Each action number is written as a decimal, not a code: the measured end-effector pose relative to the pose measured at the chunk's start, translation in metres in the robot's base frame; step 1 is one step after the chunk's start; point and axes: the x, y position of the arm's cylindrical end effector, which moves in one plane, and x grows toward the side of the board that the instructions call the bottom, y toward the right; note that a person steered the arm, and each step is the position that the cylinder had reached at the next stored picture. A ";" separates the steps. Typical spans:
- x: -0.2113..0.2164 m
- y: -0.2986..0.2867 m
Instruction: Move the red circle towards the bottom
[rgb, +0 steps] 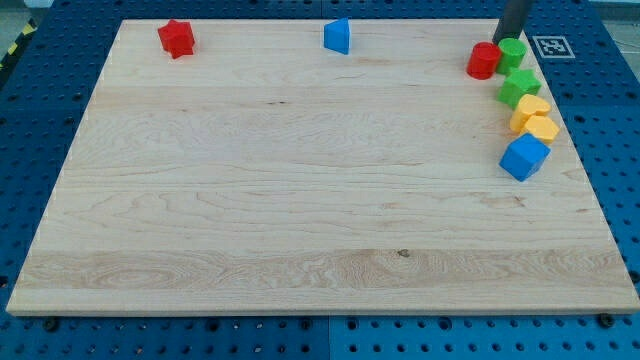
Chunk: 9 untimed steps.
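The red circle (483, 61) stands near the board's top right corner, touching a green circle (512, 52) on its right. My tip (504, 40) comes down from the view's top edge just above and behind these two, close to the gap between them. Whether it touches either block I cannot tell.
A column of blocks runs down the right side below the green circle: a green star (520, 87), two yellow blocks (530, 108) (541, 129) and a blue cube (524, 157). A red star (176, 38) sits at the top left, a blue block (337, 36) at the top middle. The wooden board (300, 200) lies on a blue pegboard.
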 end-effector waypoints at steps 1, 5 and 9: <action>0.002 0.012; 0.063 0.037; 0.057 -0.081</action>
